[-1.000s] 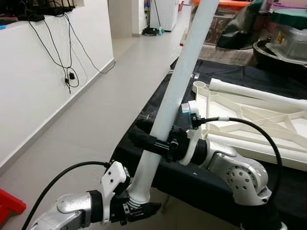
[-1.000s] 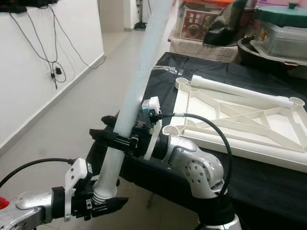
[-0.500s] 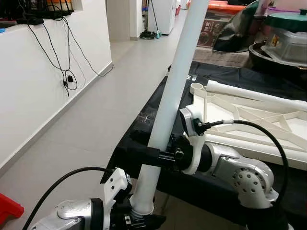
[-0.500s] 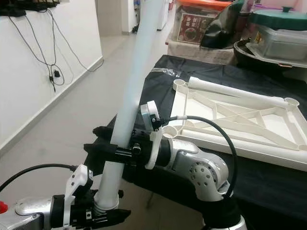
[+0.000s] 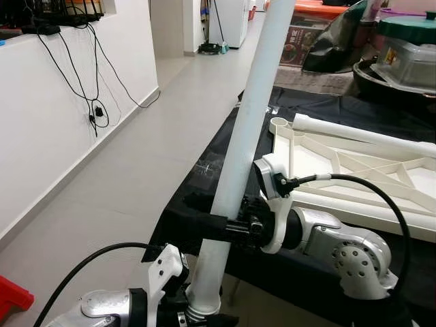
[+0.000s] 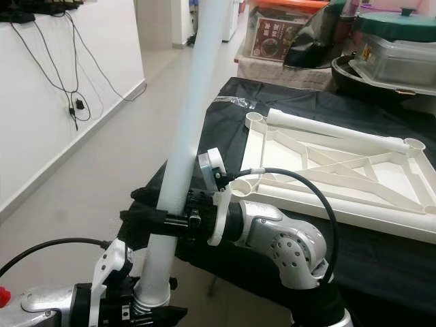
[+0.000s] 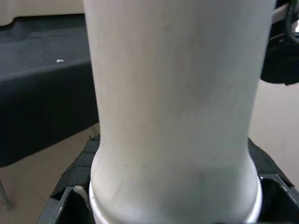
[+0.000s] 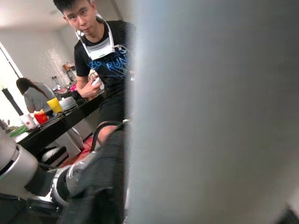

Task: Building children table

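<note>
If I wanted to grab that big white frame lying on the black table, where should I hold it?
Probably by the long round tube along the white frame's far edge, coming down from above. The frame lies flat on the black table, so that raised tube gives fingers something to close around; the thin ribs inside look harder to grip.

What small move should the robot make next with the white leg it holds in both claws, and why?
Probably swing the white table leg toward the empty corner socket of the upturned tabletop frame. The left claw grips its lower end and the right claw its middle, and it stands nearly upright beside the black-covered table, not over any socket.
</note>
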Motion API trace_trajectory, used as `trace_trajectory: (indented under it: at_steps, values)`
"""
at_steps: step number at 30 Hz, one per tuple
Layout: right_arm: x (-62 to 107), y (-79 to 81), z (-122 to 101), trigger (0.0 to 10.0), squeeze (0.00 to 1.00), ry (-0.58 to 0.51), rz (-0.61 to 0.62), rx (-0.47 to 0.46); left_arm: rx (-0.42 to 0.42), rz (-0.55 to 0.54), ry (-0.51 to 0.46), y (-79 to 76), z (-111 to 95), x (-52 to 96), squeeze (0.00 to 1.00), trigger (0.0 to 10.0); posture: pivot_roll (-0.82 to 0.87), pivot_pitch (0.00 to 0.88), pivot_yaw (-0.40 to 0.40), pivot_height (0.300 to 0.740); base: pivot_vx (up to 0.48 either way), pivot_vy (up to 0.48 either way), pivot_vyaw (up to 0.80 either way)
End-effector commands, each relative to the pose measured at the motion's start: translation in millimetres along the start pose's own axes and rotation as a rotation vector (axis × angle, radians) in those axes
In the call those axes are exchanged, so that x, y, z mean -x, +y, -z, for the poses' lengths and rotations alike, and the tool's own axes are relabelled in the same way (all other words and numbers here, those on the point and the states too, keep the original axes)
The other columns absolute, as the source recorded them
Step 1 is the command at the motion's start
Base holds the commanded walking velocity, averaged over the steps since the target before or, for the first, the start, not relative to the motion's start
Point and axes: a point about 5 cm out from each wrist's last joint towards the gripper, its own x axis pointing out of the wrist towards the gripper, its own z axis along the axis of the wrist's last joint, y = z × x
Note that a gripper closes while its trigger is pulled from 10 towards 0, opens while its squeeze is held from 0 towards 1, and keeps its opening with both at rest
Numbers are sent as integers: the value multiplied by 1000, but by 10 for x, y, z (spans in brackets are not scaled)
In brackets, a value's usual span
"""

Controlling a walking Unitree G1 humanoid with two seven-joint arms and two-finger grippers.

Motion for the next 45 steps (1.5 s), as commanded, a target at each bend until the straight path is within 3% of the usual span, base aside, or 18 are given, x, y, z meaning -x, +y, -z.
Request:
trace_trajectory:
  at_steps: [1, 14, 15, 16, 17, 23, 24, 29, 31, 33, 34, 35, 36, 38, 40, 41, 42, 45]
  values:
    - [-63, 74, 30, 0, 0, 21, -50, -7, 9, 47, 25, -65, 29, -28, 0, 10000, 52, 94, -28, 740, 0, 0, 0]
    - [-44, 110, 60, 0, 0, 42, -78, -22, 39, 21, 59, -40, 74, -20, 0, 10000, 51, 95, -27, 740, 0, 0, 0]
    - [-43, 109, 59, 0, 0, 42, -79, -25, 35, 14, 64, -36, 77, -22, 847, 10000, 52, 95, -26, 740, 0, 0, 0]
    - [-43, 109, 59, 0, 0, 42, -79, -25, 35, 14, 64, -36, 77, -22, 847, 10000, 52, 95, -26, 740, 0, 0, 0]
    - [-37, 109, 55, 0, 0, 45, -80, -24, 36, 19, 63, -47, 80, -21, 1000, 10000, 52, 95, -26, 740, 0, 0, 0]
    - [47, 4, -55, 0, 0, 22, -15, 22, 30, -24, 71, -31, 125, -17, 1000, 10000, 55, 88, -29, 740, 0, 0, 0]
    - [87, -51, -106, 0, 0, 3, 27, 43, 30, -37, 63, -29, 127, -15, 0, 10000, 55, 88, -29, 740, 0, 0, 0]
    - [274, -284, -256, 0, 0, -45, 236, 137, 24, -183, -9, 61, 95, -14, 0, 10000, 58, 84, -30, 740, 0, 0, 0]
    - [274, -284, -256, 0, 0, -45, 236, 137, 24, -183, -9, 61, 95, -14, 0, 10000, 58, 84, -30, 740, 0, 0, 0]
    - [415, -455, -361, 0, 0, -86, 409, 206, -13, -332, -82, 171, 27, -19, 0, 10000, 58, 82, -32, 740, 0, 0, 0]
    - [415, -455, -361, 0, 0, -86, 409, 206, -13, -332, -82, 171, 27, -19, 0, 10000, 58, 82, -32, 740, 0, 0, 0]
    - [504, -560, -458, 0, 0, -140, 536, 248, -30, -452, -142, 266, -45, -7, 0, 10000, 58, 78, -36, 740, 0, 0, 0]
    - [504, -560, -458, 0, 0, -140, 536, 248, -30, -452, -142, 266, -45, -7, 0, 10000, 58, 78, -36, 740, 0, 0, 0]
    - [645, -712, -632, 0, 0, -251, 782, 340, -84, -671, -227, 426, -181, 45, 0, 10000, 58, 76, -39, 740, 0, 0, 0]
    - [681, -748, -686, 0, 0, -299, 868, 371, -84, -741, -272, 475, -240, 68, 0, 10000, 58, 76, -39, 740, 0, 0, 0]
    - [700, -770, -718, 3333, 0, -323, 951, 415, -95, -810, -306, 514, -295, 89, 0, 10000, 60, 73, -42, 740, 0, 0, 0]
    - [705, -784, -732, 10000, 0, -337, 1018, 452, -87, -859, -342, 544, -336, 105, 0, 10000, 60, 73, -42, 740, 0, 0, 0]
    - [672, -791, -725, 10000, 0, -376, 1108, 480, -67, -948, -393, 595, -380, 138, 0, 10000, 63, 69, -44, 740, 0, 0, 0]
